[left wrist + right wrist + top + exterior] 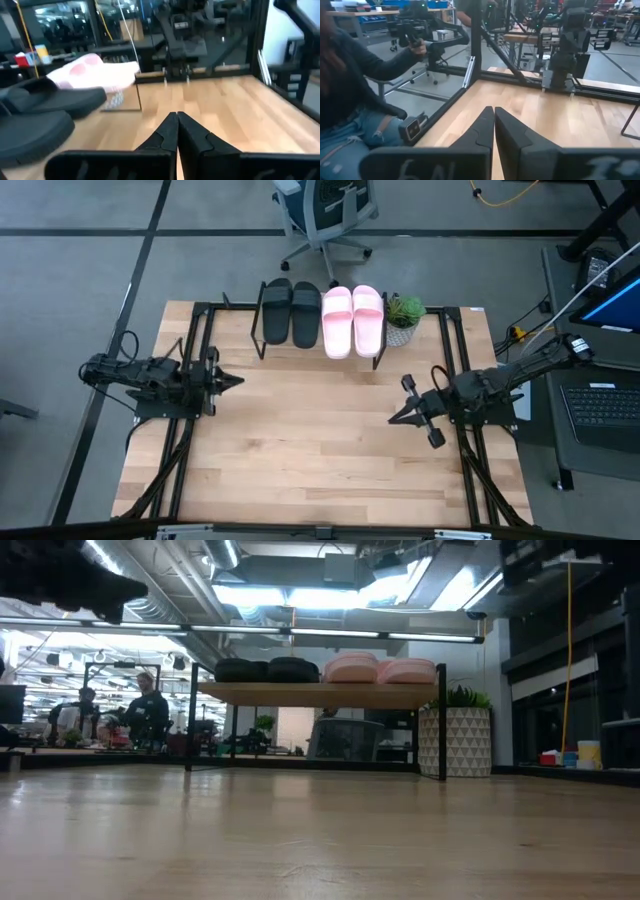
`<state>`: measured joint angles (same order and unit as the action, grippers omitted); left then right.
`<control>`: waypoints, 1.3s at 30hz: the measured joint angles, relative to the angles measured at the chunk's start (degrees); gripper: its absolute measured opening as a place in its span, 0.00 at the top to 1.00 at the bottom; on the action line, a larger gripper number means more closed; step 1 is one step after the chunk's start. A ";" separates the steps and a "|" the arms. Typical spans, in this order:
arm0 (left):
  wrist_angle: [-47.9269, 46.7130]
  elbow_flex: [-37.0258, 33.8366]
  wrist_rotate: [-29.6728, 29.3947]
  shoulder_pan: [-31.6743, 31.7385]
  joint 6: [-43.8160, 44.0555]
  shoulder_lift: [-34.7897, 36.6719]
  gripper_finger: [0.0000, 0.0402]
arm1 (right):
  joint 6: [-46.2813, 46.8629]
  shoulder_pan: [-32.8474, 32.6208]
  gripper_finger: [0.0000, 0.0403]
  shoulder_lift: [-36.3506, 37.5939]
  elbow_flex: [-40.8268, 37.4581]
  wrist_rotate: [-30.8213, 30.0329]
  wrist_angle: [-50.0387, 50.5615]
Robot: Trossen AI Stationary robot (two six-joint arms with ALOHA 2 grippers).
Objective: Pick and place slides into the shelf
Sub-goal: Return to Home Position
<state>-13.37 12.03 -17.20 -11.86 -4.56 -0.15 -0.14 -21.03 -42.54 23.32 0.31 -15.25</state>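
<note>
All the slides lie side by side, soles down, on the shelf's plank top (318, 352) at the table's far edge: two black slides (291, 311) on the left, two pale pink slides (353, 319) on the right. The low view shows the black pair (266, 670) and the pink pair (379, 669) on the shelf (320, 693). My left gripper (236, 381) hovers shut over the table's left side, apart from everything. My right gripper (393, 419) hovers shut over the right side. The left wrist view shows the shut fingers (177, 131), the right wrist view likewise (493, 125).
A small potted plant (403, 319) in a white patterned pot (455, 740) stands beside the shelf's right end. Black frame rails (190, 360) run along the table's sides. A person (350, 90) sits beyond the table edge. Bare wood (310, 440) lies between both arms.
</note>
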 joint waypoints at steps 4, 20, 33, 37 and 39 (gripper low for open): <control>-1.92 0.01 0.49 0.02 -0.04 -0.01 1.00 | 0.11 -0.59 0.96 4.31 -3.81 0.00 0.22; -5.67 0.01 6.17 0.07 1.44 0.01 1.00 | 1.13 -0.60 0.96 13.11 -19.40 -0.04 -9.77; -5.58 0.03 5.76 0.07 1.05 0.01 1.00 | -6.61 0.36 0.96 15.00 -22.94 -0.23 -13.67; -5.54 0.03 5.76 0.07 1.03 0.01 1.00 | -8.70 1.78 0.96 14.99 -22.94 -0.60 -13.77; -5.50 0.03 5.76 0.07 1.03 0.01 1.00 | -8.22 2.28 0.96 14.99 -22.94 -0.67 -13.82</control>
<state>-18.87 12.05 -11.44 -11.79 -3.53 -0.14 -8.36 -18.76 -27.55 0.38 -0.35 -29.07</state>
